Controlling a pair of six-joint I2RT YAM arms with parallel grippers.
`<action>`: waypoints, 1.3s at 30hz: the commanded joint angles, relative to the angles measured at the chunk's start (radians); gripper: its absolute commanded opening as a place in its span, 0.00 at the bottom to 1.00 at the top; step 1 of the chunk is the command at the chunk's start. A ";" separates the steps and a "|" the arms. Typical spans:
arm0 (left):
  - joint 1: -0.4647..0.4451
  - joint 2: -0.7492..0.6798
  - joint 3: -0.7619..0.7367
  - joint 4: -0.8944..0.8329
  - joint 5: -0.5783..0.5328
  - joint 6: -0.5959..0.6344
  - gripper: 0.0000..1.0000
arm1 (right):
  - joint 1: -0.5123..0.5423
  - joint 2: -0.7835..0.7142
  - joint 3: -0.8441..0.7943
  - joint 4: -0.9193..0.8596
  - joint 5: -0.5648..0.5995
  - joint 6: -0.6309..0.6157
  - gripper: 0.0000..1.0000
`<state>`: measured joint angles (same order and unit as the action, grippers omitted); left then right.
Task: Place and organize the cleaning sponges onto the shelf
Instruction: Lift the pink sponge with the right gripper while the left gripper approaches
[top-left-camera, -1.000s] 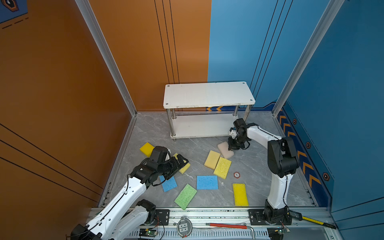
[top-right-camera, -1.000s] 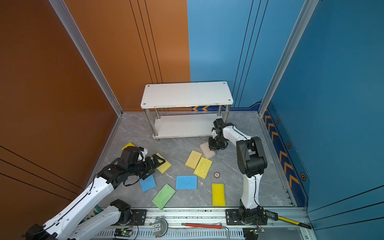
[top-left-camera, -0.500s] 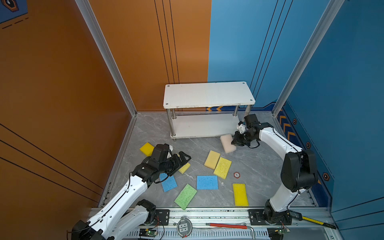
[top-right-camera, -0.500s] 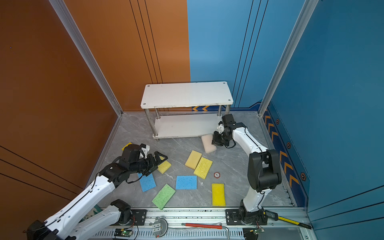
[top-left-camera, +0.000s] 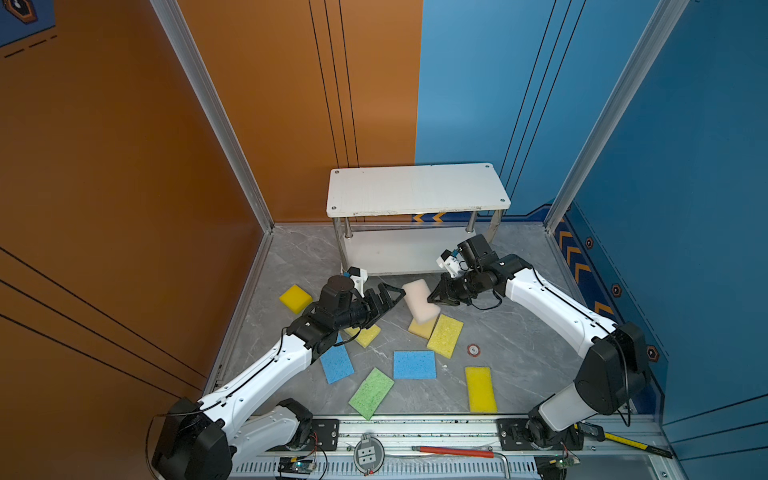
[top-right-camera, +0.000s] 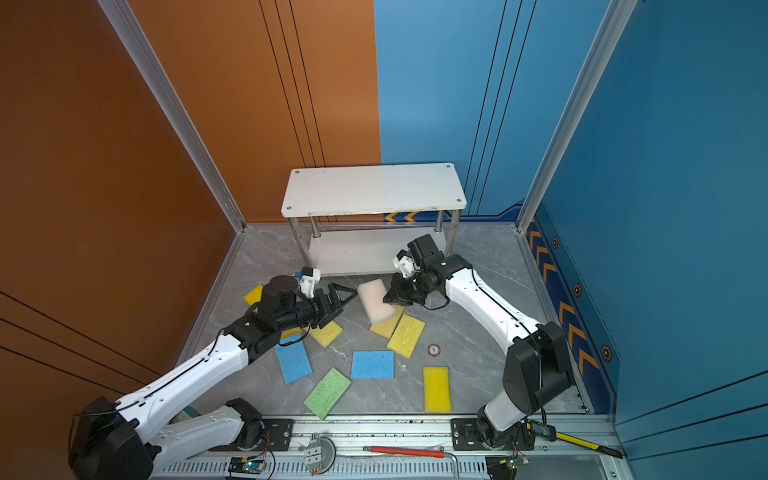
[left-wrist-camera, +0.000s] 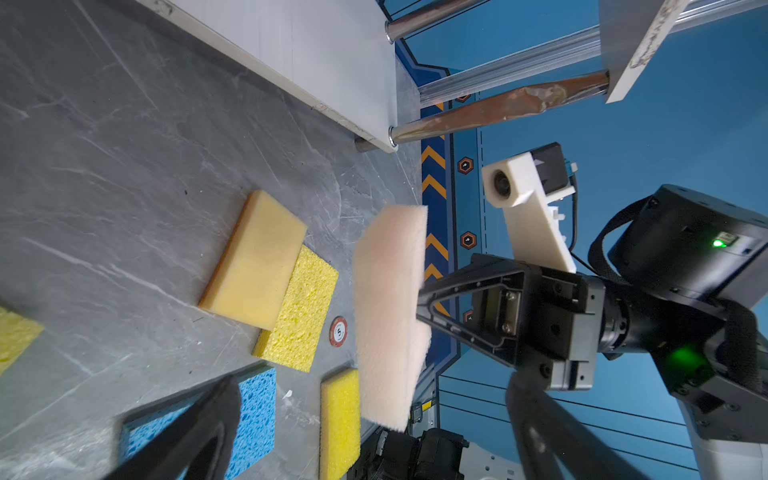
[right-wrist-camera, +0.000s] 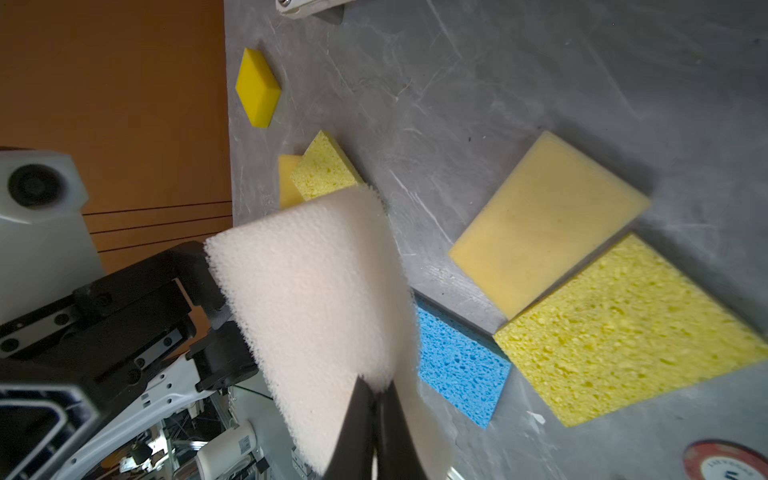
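Me: Up off the floor (top-left-camera: 519, 332) came the pale sponge (top-left-camera: 420, 300). A second ago it lay near the shelf's foot; now my right pincer (top-left-camera: 433, 300) carries it in the air toward the middle, and my left pincer (top-left-camera: 390, 301) has risen from the floor sponges to meet it.

Visitor: How is it held?

Me: My right pincer is clamped tight on one thin edge, so the sponge hangs tilted above the yellow-orange sponge (top-left-camera: 419, 329), clear of it. My left pincer is spread wide, just beside the sponge's far side. In the left wrist view the foam stands between its fingers (left-wrist-camera: 195, 428), though I cannot tell whether either one touches it.

Visitor: Why two pincers for one sponge?

Me: My guess is a handover. An edge pinch lets soft foam droop and swing, which is poor for laying it flat on a board. A grip across the broad faces should steady it.

Visitor: And the shelf?

Me: The shelf (top-left-camera: 415, 191) stands at the back, both white boards bare as far as I can see. Everything else waits on the floor: two blue sponges (top-left-camera: 414, 365), a green sponge (top-left-camera: 371, 393) and several yellow ones — nothing sorted yet.
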<state>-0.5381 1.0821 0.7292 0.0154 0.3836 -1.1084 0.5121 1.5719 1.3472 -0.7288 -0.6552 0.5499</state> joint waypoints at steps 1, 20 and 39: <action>-0.010 -0.015 0.025 0.046 0.003 0.001 0.99 | 0.035 -0.016 0.060 0.006 -0.051 0.039 0.05; -0.043 -0.059 0.003 0.041 -0.063 0.008 0.70 | 0.106 -0.042 0.075 0.020 -0.096 0.069 0.06; -0.042 -0.025 0.044 -0.003 -0.064 0.046 0.31 | 0.100 -0.082 0.061 0.020 -0.073 0.098 0.27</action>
<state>-0.5781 1.0443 0.7475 0.0410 0.3176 -1.0920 0.6136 1.5307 1.4128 -0.7151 -0.7307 0.6407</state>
